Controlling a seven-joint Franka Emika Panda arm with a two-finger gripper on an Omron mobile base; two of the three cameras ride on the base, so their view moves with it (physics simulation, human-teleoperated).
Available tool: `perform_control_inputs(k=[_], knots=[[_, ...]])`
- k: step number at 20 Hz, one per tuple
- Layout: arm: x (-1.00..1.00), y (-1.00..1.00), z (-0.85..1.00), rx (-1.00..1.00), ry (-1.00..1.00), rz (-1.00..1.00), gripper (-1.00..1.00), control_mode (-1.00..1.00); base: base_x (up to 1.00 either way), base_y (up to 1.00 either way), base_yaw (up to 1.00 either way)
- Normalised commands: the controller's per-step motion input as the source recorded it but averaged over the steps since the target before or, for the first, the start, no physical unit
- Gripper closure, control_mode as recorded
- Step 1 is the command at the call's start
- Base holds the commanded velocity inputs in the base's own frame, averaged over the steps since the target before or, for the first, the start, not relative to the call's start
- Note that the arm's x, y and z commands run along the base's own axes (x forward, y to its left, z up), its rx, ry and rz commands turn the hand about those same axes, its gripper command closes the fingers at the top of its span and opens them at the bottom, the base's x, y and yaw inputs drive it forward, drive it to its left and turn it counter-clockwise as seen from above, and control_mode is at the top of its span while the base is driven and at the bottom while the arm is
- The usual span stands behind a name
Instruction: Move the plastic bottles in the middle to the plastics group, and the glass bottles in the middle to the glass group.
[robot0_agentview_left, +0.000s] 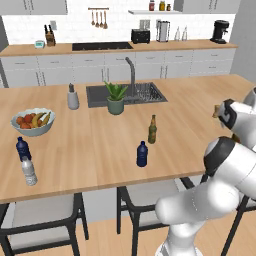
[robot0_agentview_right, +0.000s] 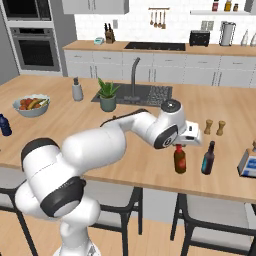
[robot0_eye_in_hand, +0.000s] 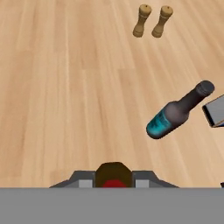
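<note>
Hand view looks down on the claw (robot0_eye_in_hand: 113, 180), and between its two dark finger tips sits the red cap of the brown bottle (robot0_eye_in_hand: 113, 174), so the claw is clenched on that bottle's top. In the right base view the claw (robot0_agentview_right: 178, 145) is at the end of the white arm, directly over the brown bottle (robot0_agentview_right: 180, 159), whose red neck goes up into it. The bottle stands upright with its base at the bench (robot0_agentview_right: 125, 165); whether it touches the wood or hangs just above it I cannot tell.

Just beside it, to the right in the right base view, stands the dark glass bottle (robot0_agentview_right: 208, 158) with a long neck and a blue-green label; the hand view shows the same dark bottle (robot0_eye_in_hand: 177, 111) from above. Behind them are two small tan pepper mills (robot0_agentview_right: 214, 127), close together. A pale box (robot0_agentview_right: 247, 162) is at the right edge of the bench.

In the left base view, the olive-green bottle (robot0_agentview_left: 152, 130) and a dark blue plastic bottle (robot0_agentview_left: 142, 154) stand near each other in the middle of the bench. Far to the left, well apart from them, are another dark blue bottle (robot0_agentview_left: 22, 149) and the clear ribbed water bottle (robot0_agentview_left: 29, 171), near the fruit bowl (robot0_agentview_left: 33, 122). A potted plant (robot0_agentview_left: 116, 98) stands by the sink (robot0_agentview_left: 125, 93).
</note>
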Motion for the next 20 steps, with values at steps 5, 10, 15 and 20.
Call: perform_control_inputs(k=[5, 10, 15, 20], knots=[[0.07, -0.26, -0.21, 0.0, 0.0, 0.0, 1.0, -1.0, 0.0, 0.0, 0.0], [0.07, -0.17, -0.32, 0.0, 0.0, 0.0, 1.0, -1.0, 0.0, 0.0, 0.0], [0.06, -0.11, -0.35, 0.0, 0.0, 0.0, 1.0, -1.0, 0.0, 0.0, 0.0], [0.16, -0.13, -0.32, 0.0, 0.01, 0.0, 1.0, -1.0, 0.0, 0.0, 0.0]])
